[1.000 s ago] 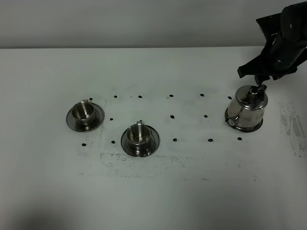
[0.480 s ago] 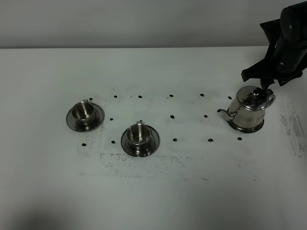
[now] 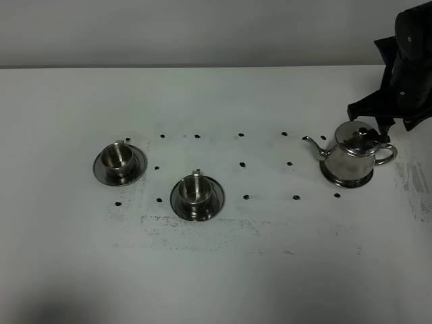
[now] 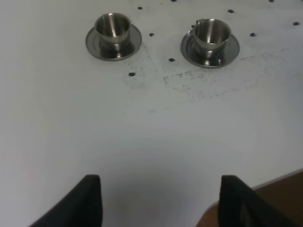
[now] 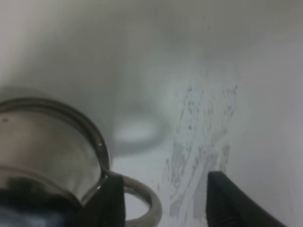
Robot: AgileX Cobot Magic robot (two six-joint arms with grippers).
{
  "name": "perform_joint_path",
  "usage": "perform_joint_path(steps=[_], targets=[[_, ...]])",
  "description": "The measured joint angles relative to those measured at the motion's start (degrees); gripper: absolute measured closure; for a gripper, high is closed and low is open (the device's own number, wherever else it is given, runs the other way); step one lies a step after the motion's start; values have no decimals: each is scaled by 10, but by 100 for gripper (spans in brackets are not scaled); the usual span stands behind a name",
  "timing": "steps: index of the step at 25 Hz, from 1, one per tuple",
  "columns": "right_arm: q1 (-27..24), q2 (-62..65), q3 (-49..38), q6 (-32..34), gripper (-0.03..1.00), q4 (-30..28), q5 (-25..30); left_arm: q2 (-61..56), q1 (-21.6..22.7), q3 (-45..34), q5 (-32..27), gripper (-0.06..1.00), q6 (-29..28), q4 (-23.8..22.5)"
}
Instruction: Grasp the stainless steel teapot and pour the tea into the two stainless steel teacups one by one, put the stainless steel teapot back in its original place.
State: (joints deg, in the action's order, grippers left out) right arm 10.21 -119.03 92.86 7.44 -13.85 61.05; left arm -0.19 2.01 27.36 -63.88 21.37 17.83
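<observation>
The stainless steel teapot (image 3: 349,158) stands upright at right of frame. The right gripper (image 5: 166,201) is spread wide about its handle (image 5: 139,183), unclamped. The left gripper (image 4: 160,201) gapes empty.

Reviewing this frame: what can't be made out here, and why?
Tea in the stainless steel teapot: the shut lid hides it.
Right wrist view: the teapot is blurred and cut by the edge; whether the right gripper touches the handle is unclear.
Exterior high view: the left gripper lies outside the frame.
</observation>
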Motion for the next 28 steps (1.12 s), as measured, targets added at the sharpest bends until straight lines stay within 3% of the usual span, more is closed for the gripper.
perform_joint_path(steps=[15, 28], targets=[[0, 0, 0, -12, 58, 3, 84, 0, 0, 0, 0, 42, 0, 0], [-1, 0, 0, -38, 62, 25, 86, 0, 0, 0, 0, 42, 0, 0]])
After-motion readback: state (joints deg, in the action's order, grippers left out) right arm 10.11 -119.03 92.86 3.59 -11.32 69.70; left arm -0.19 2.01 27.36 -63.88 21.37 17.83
